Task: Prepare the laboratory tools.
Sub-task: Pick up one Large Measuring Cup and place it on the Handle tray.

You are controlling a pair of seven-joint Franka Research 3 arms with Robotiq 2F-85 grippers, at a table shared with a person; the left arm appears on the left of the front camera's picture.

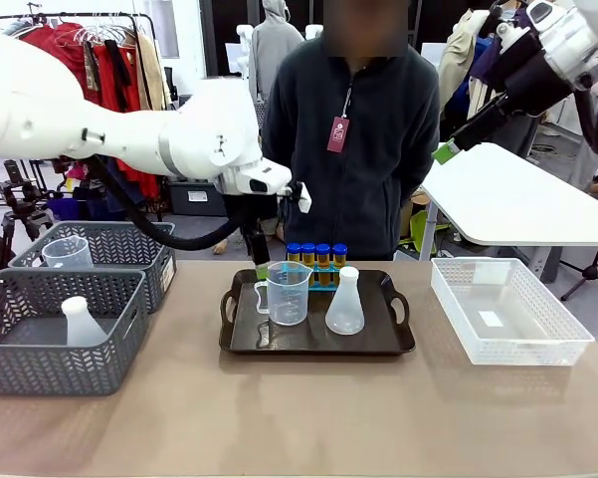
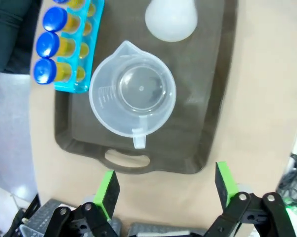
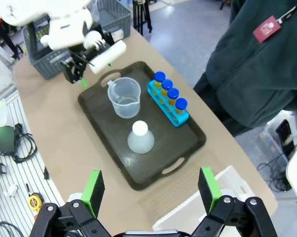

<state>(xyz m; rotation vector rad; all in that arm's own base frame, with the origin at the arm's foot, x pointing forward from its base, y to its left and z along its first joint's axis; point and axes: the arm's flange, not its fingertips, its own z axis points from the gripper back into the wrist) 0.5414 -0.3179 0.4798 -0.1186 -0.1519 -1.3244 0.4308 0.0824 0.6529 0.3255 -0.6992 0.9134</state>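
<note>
A clear handled measuring beaker (image 1: 284,292) and a translucent white conical flask (image 1: 344,304) stand on a black handled tray (image 1: 378,337). Behind them, several blue-capped tubes of amber liquid (image 1: 315,255) sit in a low blue rack (image 1: 324,276). My left gripper (image 1: 260,262) hangs open over the tray's left end, holding nothing. The left wrist view looks down on the beaker (image 2: 133,96), flask (image 2: 171,19) and rack (image 2: 81,54) beyond the gripper (image 2: 166,185). High on the right, my right gripper (image 3: 150,190) is open and empty, away from the tray (image 3: 108,133), beaker (image 3: 124,96) and flask (image 3: 140,138).
Two grey baskets stand at the left: the far one (image 1: 129,249) holds another beaker, the near one (image 1: 20,354) another flask. A white mesh basket (image 1: 507,344) lies at the right. A person (image 1: 353,129) stands behind the table. Bare tabletop runs along the front.
</note>
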